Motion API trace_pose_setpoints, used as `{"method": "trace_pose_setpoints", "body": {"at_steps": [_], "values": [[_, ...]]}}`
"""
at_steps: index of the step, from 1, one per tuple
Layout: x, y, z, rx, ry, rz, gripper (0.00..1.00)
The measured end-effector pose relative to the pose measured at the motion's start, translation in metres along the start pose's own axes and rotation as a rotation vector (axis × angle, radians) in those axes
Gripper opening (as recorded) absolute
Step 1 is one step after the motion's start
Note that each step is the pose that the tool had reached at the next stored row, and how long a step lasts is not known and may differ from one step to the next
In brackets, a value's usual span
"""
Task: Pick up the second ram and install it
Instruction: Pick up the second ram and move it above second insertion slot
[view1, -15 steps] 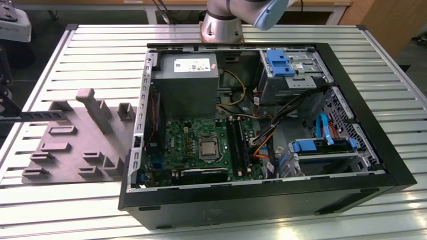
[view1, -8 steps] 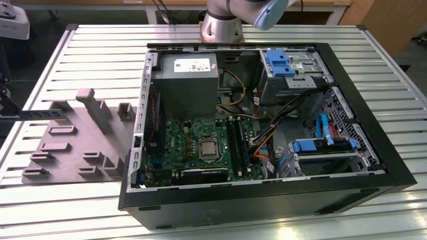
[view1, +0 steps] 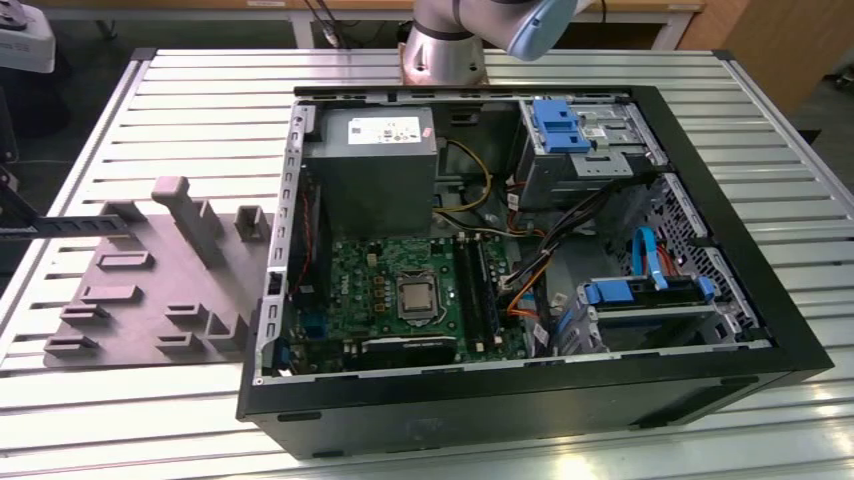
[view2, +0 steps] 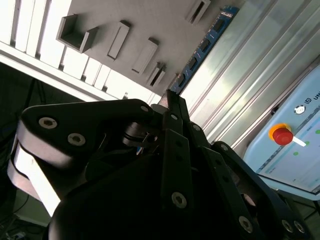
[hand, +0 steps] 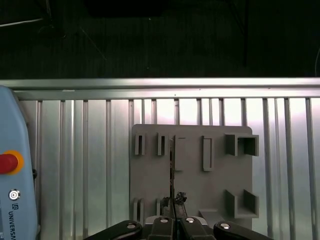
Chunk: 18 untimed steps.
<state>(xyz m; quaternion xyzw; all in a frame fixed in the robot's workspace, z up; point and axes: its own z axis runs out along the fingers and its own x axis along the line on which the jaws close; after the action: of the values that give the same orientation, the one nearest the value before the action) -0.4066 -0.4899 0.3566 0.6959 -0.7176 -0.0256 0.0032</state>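
Bluish-green board studded with black chips, long and thin: the second ram (view2: 206, 43), gripped at one end by the pincer (view2: 170, 97), closed tight on its flat faces. Edge-on in the first wrist view, a thin dark line running out from the pincer. Raised over the grey fixture plate (hand: 192, 182), apart from its surface, above the plate's edge on the exterior view's left.

Standing on the plate, grey blocks (view1: 200, 218) of differing heights, some slotted, some open-sided. Under the plate, the slatted aluminium desk (view1: 200, 100). Just beside the plate, on the exterior view's right, an open black computer case (view1: 534, 410), lying on its side. Inside, further from the plate: green motherboard (view1: 380, 290), processor socket (view1: 418, 295), narrow black memory slots (view1: 477, 290) just past it, grey power supply (view1: 374, 160), blue drive brackets (view1: 561, 125), bundled cables (view1: 534, 270). Whether any slot already filled, cannot tell. Beyond the case from the plate, at the desk's far edge, the arm's base (view1: 447, 50). Also on the desk, apart from the plate with bare slats between, a pale blue pendant (hand: 17, 200) with a red button (hand: 7, 162).
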Motion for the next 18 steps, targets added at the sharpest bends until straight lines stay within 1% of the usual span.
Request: {"method": "trace_pose_setpoints", "body": {"at_steps": [3, 14, 18], "values": [[-0.0001, 0.0001, -0.0014, 0.0001, 0.0, 0.0, 0.11], [-0.0002, -0.0001, -0.002, -0.0001, 0.0, 0.0, 0.11], [-0.0003, 0.0, -0.0053, -0.0001, -0.0006, 0.0, 0.11]]}}
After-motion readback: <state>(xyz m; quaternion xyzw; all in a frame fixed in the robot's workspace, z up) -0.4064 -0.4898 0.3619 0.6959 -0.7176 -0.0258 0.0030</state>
